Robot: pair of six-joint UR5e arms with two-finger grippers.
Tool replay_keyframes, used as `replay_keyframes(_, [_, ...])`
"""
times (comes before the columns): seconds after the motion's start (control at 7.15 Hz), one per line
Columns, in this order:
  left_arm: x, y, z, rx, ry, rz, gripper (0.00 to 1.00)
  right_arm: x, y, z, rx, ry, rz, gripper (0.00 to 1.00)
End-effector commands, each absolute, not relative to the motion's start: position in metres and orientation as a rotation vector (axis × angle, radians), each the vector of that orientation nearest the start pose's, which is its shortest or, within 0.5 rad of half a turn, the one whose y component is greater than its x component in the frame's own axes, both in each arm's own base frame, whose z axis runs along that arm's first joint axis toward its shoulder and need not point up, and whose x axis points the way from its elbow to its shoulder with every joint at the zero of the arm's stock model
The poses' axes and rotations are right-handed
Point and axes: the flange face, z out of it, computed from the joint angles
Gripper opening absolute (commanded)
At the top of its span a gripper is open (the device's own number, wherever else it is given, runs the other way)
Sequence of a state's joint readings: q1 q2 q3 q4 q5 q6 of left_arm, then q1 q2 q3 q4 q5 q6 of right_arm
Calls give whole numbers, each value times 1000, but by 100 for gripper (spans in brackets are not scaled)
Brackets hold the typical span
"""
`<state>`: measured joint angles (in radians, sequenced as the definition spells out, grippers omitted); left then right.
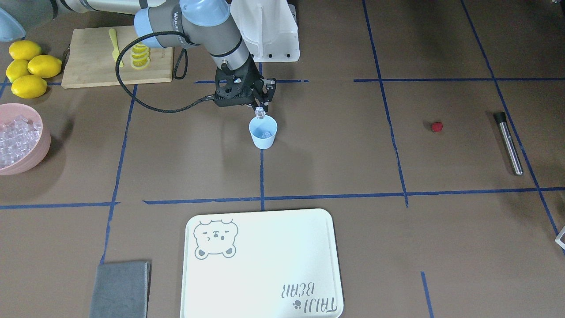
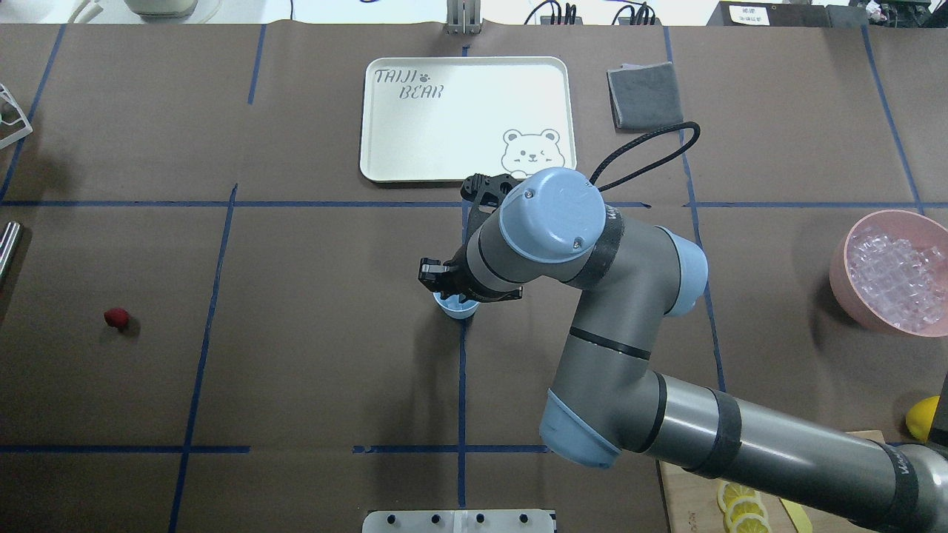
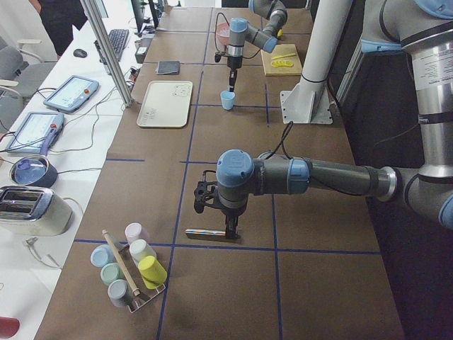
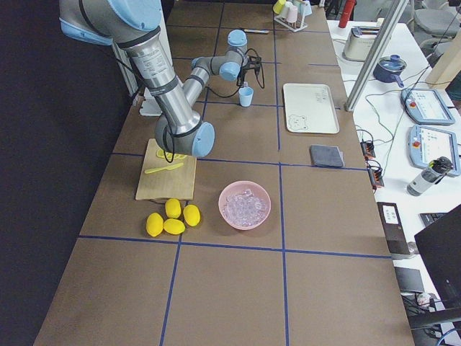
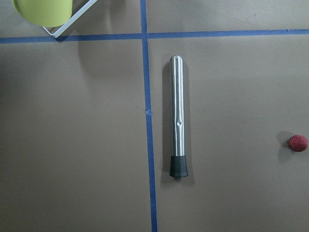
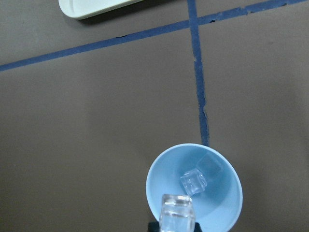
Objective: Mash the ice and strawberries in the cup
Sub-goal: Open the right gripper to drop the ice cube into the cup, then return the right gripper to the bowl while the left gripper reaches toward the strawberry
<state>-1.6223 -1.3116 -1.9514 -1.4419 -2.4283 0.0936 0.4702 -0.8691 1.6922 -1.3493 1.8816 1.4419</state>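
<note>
The pale blue cup (image 1: 263, 133) stands near the table's middle and also shows in the overhead view (image 2: 453, 308). The right wrist view shows two ice cubes (image 6: 194, 182) inside the cup (image 6: 222, 203). My right gripper (image 1: 260, 110) is shut on another ice cube (image 6: 177, 212) and holds it just above the cup's rim. The red raspberry (image 1: 436, 127) lies alone far from the cup, and it also shows in the left wrist view (image 5: 298, 143). My left gripper (image 3: 230, 228) hangs over a steel muddler (image 5: 177, 116); I cannot tell whether it is open or shut.
A pink bowl (image 1: 42, 143) full of ice stands at the robot's right. Lemons (image 1: 28, 66) and a cutting board (image 1: 97, 66) with lemon slices lie behind it. A white tray (image 1: 265, 282) and a grey cloth (image 1: 120, 289) lie at the operators' side. A cup rack (image 3: 131, 273) stands near the muddler.
</note>
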Motion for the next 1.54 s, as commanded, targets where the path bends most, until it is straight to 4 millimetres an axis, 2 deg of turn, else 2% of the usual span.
replay_keyframes(0.0, [-78, -375, 592, 55, 856, 36, 100, -556, -398, 164, 39, -1064, 150, 47])
replay_keyframes(0.14, [-78, -375, 591, 57, 857, 36, 100, -556, -398, 165, 38, -1063, 152, 70])
replay_keyframes(0.28, [-78, -375, 590, 58, 856, 37, 100, -556, -398, 165, 37, -1063, 153, 74])
replay_keyframes(0.42, [-78, -375, 591, 55, 856, 36, 100, -555, -398, 164, 36, -1068, 154, 74])
replay_keyframes(0.56, [-77, -376, 591, 54, 856, 36, 100, -544, -398, 158, 41, -1084, 154, 82])
replay_keyframes(0.7, [-77, -376, 591, 55, 856, 36, 100, -523, -398, 170, 40, -1084, 162, 100])
replay_keyframes(0.84, [-77, -376, 591, 56, 857, 38, 100, -484, -411, 194, 2, -1077, 168, 100])
replay_keyframes(1.12, [-73, -380, 587, 91, 853, 67, 100, -372, -459, 244, -17, -1082, 129, 100])
replay_keyframes(1.26, [-69, -383, 583, 103, 854, 86, 100, -324, -470, 284, 11, -1053, 96, 100])
replay_keyframes(1.4, [-55, -387, 580, 103, 856, 125, 100, -278, -473, 331, 46, -1008, 48, 100])
